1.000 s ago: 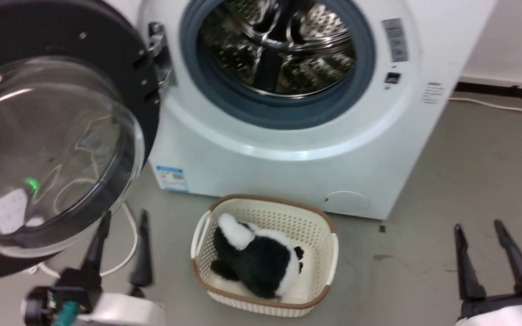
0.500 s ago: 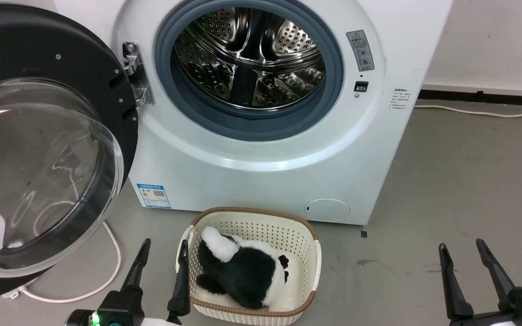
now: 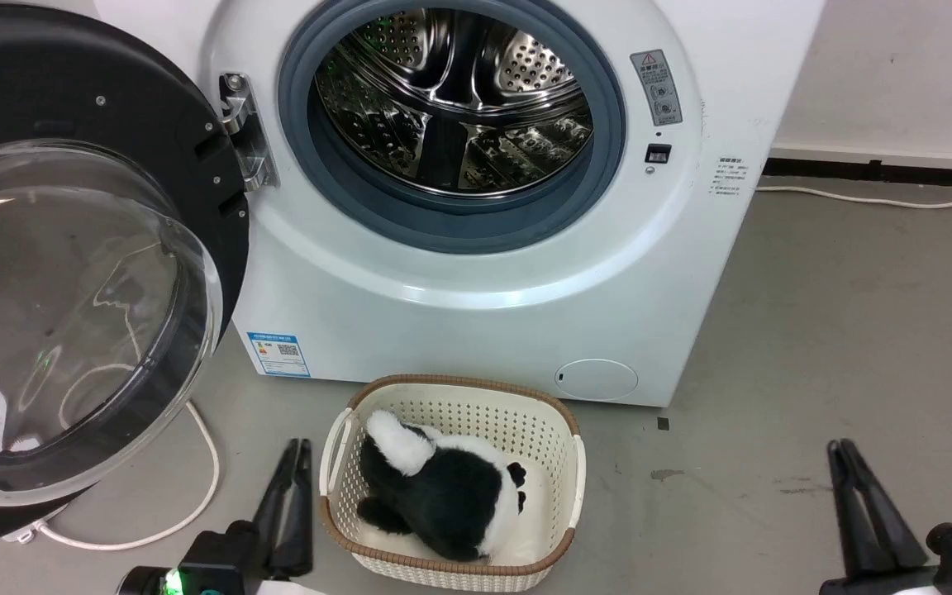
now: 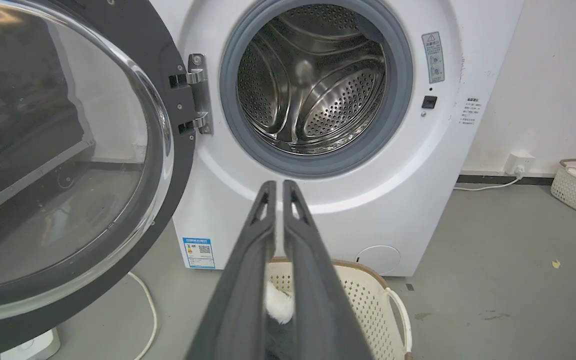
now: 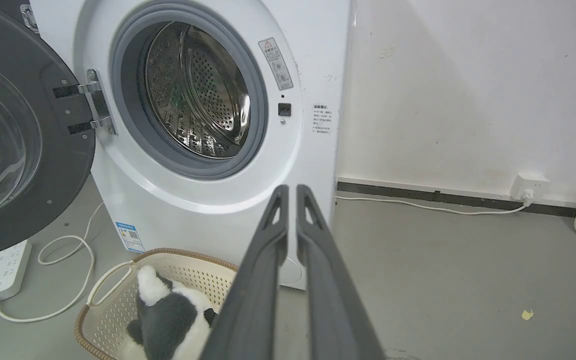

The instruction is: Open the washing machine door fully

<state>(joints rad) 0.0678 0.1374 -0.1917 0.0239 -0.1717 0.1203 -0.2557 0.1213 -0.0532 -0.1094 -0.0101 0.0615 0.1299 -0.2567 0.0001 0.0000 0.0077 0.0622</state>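
the washing machine door hangs wide open. the left gripper and right gripper are pinched closed, holding nothing.

The washing machine door partly off-frame

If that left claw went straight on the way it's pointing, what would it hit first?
Probably the white front of the washing machine, just below its drum opening. The left gripper, shut, points there; depth is uncertain.

A grey concrete floor bears a white boxy washing machine beyond the left fingers, a cream perforated plastic basket right of them, a white cable left.
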